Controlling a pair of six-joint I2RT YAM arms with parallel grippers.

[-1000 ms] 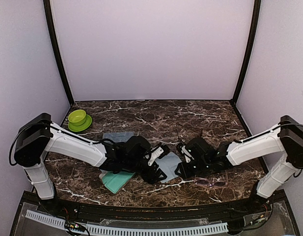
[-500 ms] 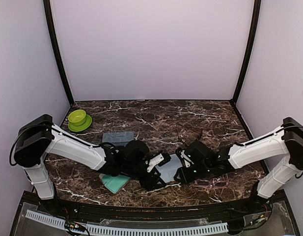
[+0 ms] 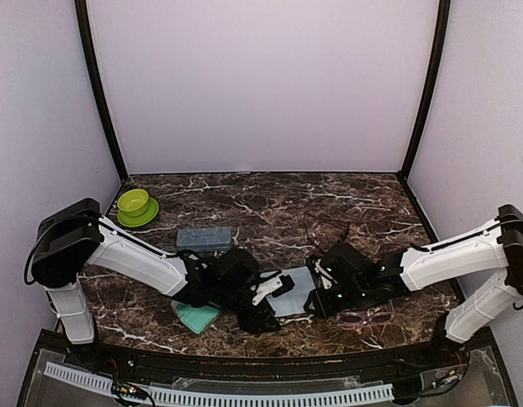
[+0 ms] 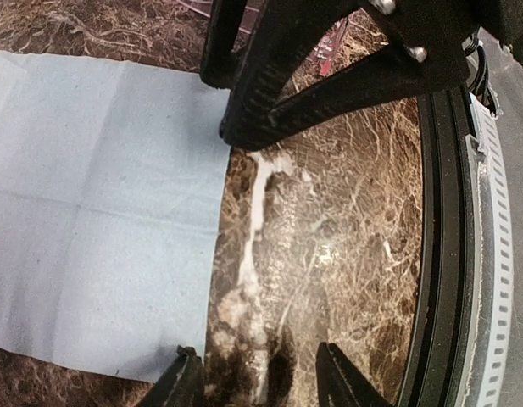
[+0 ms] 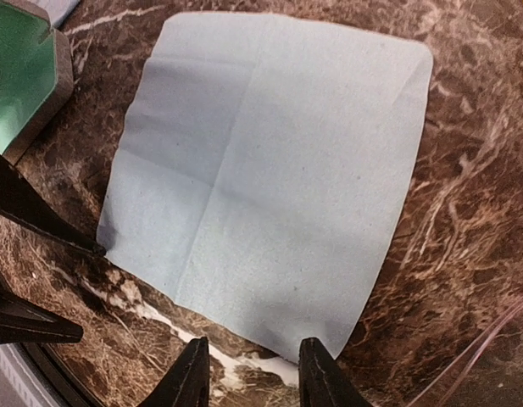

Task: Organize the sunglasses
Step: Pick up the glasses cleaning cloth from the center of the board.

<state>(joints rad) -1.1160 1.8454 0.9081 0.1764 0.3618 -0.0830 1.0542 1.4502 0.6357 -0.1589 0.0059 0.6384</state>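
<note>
two grippers meet at the light blue square cloth (image 3: pixel 293 297), which you can see lying flat on the dark marble table (image 3: pixel 269 203). left gripper (image 4: pixel 257 383) is low at one cloth edge, jaws apart with only marble between them. right gripper (image 5: pixel 253 373) is at a cloth corner, jaws parted too, clamping nothing. thin pink-framed sunglasses (image 3: pixel 367 318) lie on the table just right of the right gripper, near the front edge. open teal case (image 3: pixel 196 315) sits by the left forearm.
</note>
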